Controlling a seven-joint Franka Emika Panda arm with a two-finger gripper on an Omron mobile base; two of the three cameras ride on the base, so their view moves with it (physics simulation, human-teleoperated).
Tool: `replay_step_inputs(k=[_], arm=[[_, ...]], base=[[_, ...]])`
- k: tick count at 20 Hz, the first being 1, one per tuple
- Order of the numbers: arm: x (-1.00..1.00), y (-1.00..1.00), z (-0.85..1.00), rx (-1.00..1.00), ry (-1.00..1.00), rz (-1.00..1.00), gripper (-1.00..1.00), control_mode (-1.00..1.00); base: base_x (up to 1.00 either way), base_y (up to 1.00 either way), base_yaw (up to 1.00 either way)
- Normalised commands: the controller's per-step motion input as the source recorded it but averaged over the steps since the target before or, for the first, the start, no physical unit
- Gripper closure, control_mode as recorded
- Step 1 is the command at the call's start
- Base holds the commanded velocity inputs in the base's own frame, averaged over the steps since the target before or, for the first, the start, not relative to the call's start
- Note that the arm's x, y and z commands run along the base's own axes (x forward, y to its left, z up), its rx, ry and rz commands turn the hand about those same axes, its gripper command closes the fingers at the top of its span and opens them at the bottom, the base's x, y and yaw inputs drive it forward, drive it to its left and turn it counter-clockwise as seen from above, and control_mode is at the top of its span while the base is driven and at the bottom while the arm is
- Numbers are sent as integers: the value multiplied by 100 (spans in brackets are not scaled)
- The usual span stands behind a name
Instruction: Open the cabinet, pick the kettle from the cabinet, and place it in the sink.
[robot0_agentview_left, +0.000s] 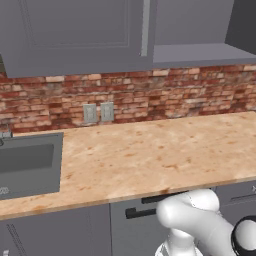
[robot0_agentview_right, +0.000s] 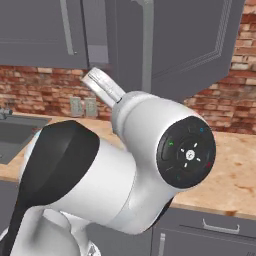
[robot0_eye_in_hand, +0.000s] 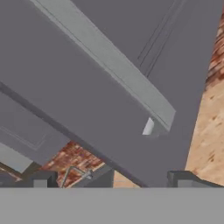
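The arm is reaching up; its tool (robot0_eye_in_hand: 109, 177), fingers apart and gripping nothing, is pointing at the cabinet (robot0_eye_in_hand: 87, 96) door's bar handle (robot0_eye_in_hand: 118, 65) just ahead.

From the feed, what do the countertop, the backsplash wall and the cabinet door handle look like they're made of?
Countertop: looks like polished stone, perhaps marble or granite; mottled beige with rusty veining and a soft sheen.
Backsplash wall: brick, matt; red-brown blocks with pale mortar lines.
Cabinet handle: probably brushed metal; a slim, flat, light grey bar against the dark, painted-looking panelled door. Being rendered, this is only a guess.
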Motion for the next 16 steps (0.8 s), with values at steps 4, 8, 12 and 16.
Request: replay_step_inputs(k=[4, 8, 12, 16], arm=[[-40, 35, -2, 0, -3, -18, -100, -100], [-38, 30, 0, 0, 0, -29, -100, -100], [-34, 40, 0, 0, 0, -32, -100, -100], [-35, 43, 0, 0, 0, -27, -100, -100]], base=[[0, 0, 0], [0, 0, 0], [0, 0, 0], [0, 0, 0]])
